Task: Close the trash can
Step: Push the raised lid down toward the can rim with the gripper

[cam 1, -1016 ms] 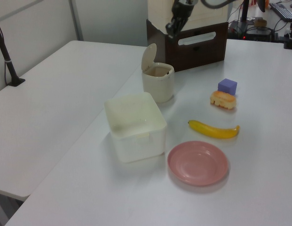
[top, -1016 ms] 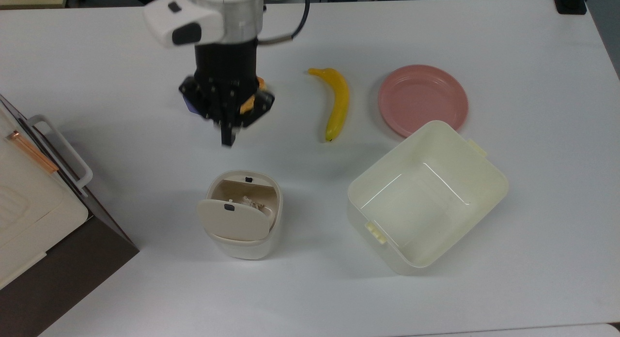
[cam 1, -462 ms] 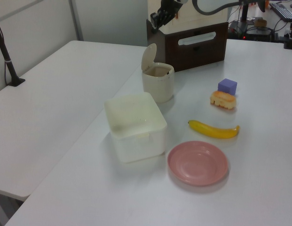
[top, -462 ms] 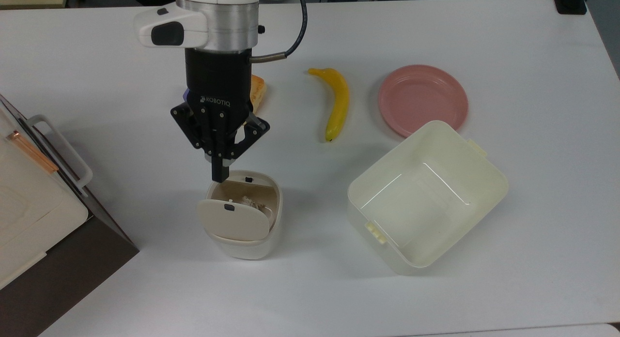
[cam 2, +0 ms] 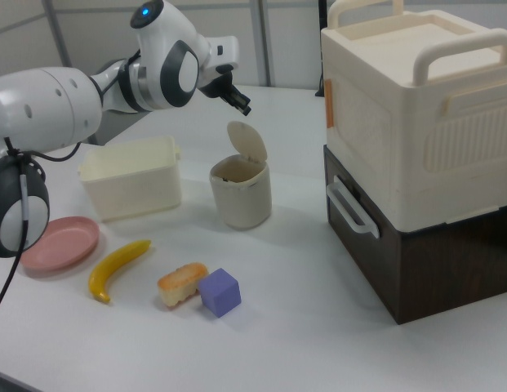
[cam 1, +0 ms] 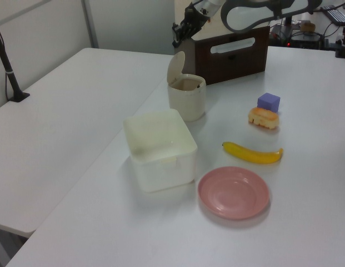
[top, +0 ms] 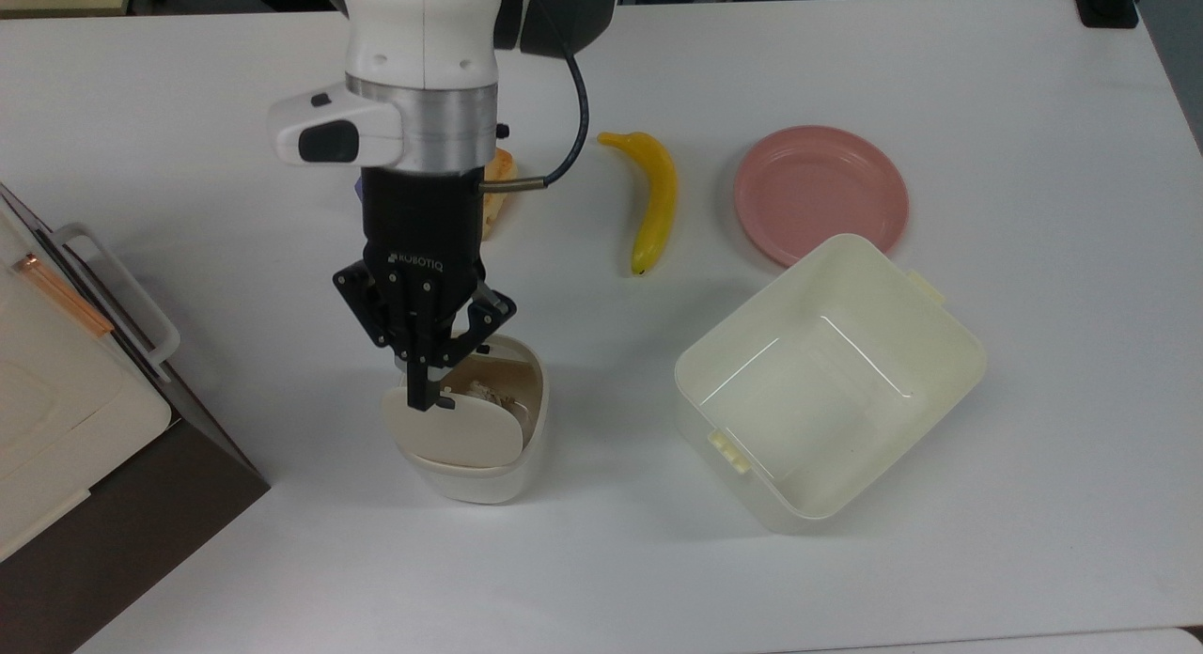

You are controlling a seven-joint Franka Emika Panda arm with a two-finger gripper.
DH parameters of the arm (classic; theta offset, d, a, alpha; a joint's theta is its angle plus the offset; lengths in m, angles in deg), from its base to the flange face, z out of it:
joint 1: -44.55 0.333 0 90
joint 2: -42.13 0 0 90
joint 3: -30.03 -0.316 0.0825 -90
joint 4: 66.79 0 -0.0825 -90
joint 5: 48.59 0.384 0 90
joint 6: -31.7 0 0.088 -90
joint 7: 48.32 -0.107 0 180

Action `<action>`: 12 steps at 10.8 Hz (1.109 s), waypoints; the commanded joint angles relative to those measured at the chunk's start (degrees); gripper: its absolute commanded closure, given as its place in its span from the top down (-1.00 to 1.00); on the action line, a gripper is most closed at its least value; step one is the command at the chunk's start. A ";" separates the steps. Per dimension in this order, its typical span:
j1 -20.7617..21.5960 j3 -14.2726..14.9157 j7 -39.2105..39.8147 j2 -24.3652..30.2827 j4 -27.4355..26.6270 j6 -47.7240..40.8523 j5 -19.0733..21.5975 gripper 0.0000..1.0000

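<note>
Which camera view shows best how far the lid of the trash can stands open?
The right view: there the lid stands upright in profile above the trash can. The left view also shows it upright, but smaller. In the top view the lid looks flat, partly behind the gripper.

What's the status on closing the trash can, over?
Hand shut, empty, above the raised lid. Trash can open. Nothing in the way.

The top view is looking straight down on the table [top: 940,579] — the left and right views are facing it from adjoining sides, all sharing the banana [top: 653,198].
</note>
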 commanded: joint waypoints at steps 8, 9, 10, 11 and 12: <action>1.08 1.15 -1.72 -2.56 -0.01 2.42 -6.02 -1.00; 1.17 1.15 -1.72 -2.47 -0.53 2.42 -6.80 -1.00; 1.17 1.15 -1.81 -2.47 -0.80 2.33 -7.16 -1.00; 1.26 1.07 -1.81 -2.30 -1.59 2.24 -7.43 -1.00; 1.26 1.07 -1.81 -1.95 -1.77 2.24 -7.69 -1.00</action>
